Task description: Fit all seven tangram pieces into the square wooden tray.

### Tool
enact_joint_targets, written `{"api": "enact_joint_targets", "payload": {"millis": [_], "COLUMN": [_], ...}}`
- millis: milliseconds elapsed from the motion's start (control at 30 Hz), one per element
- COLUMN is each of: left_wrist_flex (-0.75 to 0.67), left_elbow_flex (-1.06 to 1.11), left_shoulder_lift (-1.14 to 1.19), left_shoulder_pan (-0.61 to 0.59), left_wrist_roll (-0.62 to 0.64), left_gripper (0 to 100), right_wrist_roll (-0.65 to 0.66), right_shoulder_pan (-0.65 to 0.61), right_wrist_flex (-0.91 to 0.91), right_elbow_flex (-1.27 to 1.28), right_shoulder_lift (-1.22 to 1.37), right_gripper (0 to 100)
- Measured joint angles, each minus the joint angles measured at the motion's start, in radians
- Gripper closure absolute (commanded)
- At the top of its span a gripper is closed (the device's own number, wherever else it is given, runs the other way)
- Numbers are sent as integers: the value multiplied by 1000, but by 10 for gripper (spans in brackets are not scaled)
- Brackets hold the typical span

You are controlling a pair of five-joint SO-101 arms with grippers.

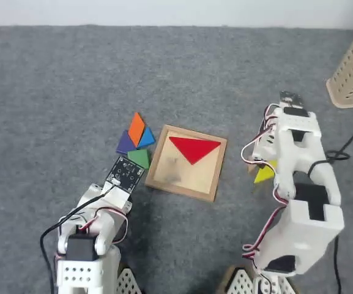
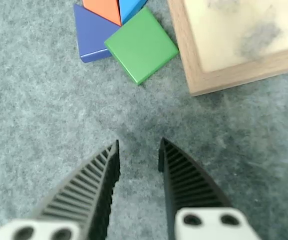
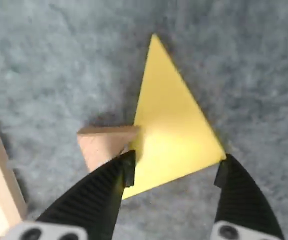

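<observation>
The yellow triangle [image 3: 173, 130] lies on the worktop right of the wooden tray [image 1: 158, 174], between the right gripper's [image 3: 176, 167] parted fingers, its tip pointing away from them. The left gripper [image 2: 139, 150], fingers apart and empty, hangs off the tray's left side near the green square [image 2: 141, 45].

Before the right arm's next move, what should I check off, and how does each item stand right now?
1. Right gripper open, straddling yellow triangle: ok.
2. Fingers touching its edges: cannot tell.
3. Plain wooden piece clear of the grip: not ok, it lies against the triangle beside one finger.
4. Tray has free space beside red triangle: ok.
5. Left gripper open, clear of tray: ok.
</observation>
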Motion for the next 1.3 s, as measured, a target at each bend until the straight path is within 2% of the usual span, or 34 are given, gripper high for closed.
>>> {"api": "enact_joint_targets", "payload": {"millis": [133, 300, 467, 633, 733, 867, 1200, 1300], "left_wrist_flex": [0, 0, 0, 0, 0, 0, 0, 0], "left_elbow_flex": [0, 0, 0, 0, 0, 0, 0, 0], "left_shoulder_lift": [0, 0, 0, 0, 0, 0, 0, 0], "left_shoulder_pan": [0, 0, 0, 0, 0, 0, 2, 2], "left_wrist_roll": [0, 0, 0, 0, 0, 0, 0, 0], "left_gripper": [881, 881, 881, 881, 881, 881, 881, 881], "right_wrist_roll": [5, 169, 181, 184, 236, 287, 292, 292], "right_shoulder_pan": [9, 17, 17, 17, 17, 3, 3, 0], "right_wrist_flex": [0, -2, -37, -54, -54, -60, -60, -69], "right_elbow_flex": [-37, -69, -91, -92, -92, -92, -94, -104], "right_shoulder_lift": [11, 6, 6, 6, 6, 8, 91, 98], "right_gripper": [772, 771, 767, 668, 636, 637, 641, 712]}}
